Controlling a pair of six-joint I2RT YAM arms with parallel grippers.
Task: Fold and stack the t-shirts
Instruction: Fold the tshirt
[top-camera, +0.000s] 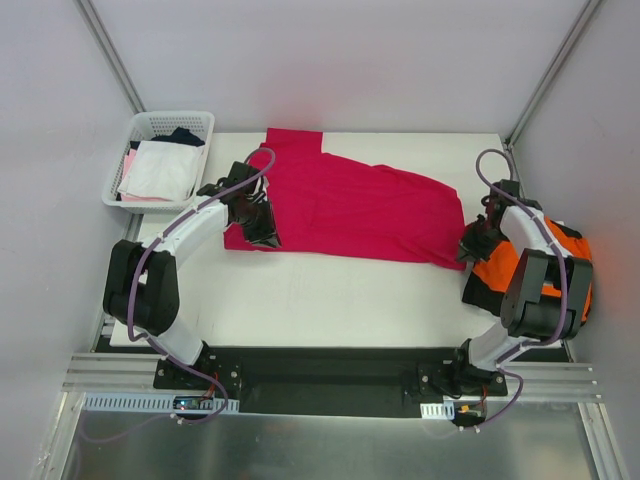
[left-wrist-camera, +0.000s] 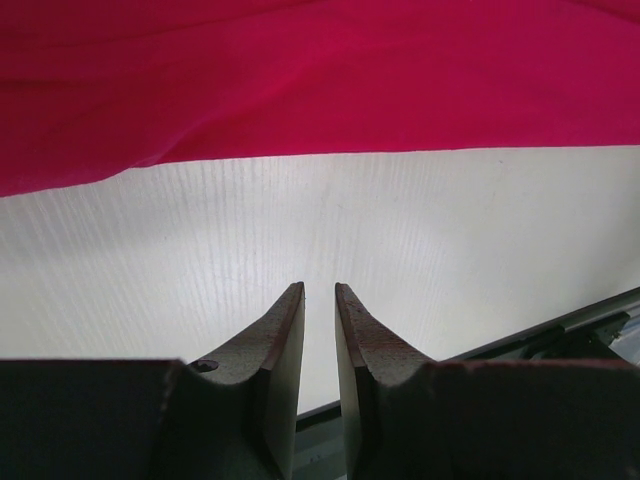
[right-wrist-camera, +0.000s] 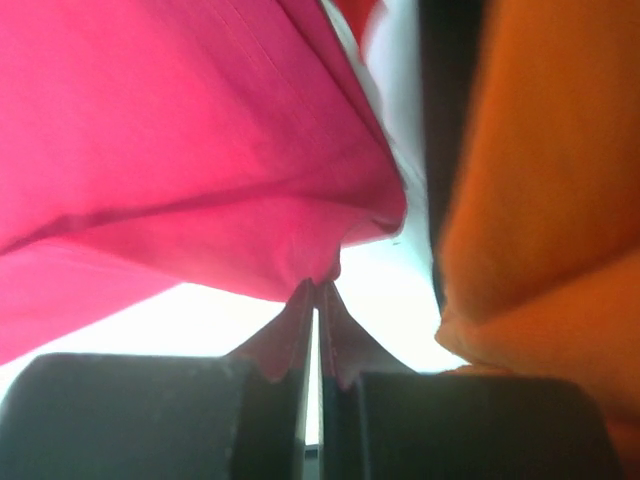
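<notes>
The red shirt (top-camera: 350, 205) is being laid flat, pinched by the right tool (right-wrist-camera: 316, 288). Next, its edge should be grabbed by the empty, slightly parted left tool (left-wrist-camera: 319, 290).

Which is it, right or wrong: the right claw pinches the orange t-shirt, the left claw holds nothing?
Wrong: the right claw pinches the crimson t-shirt, not the orange t-shirt, as the right wrist view shows. The left claw holds nothing.

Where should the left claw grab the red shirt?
Probably at its near-left corner, sliding in low from the bare table side. The crimson t-shirt lies flat there with its edge just ahead of the left claw, and the right claw pinches the right corner.
</notes>
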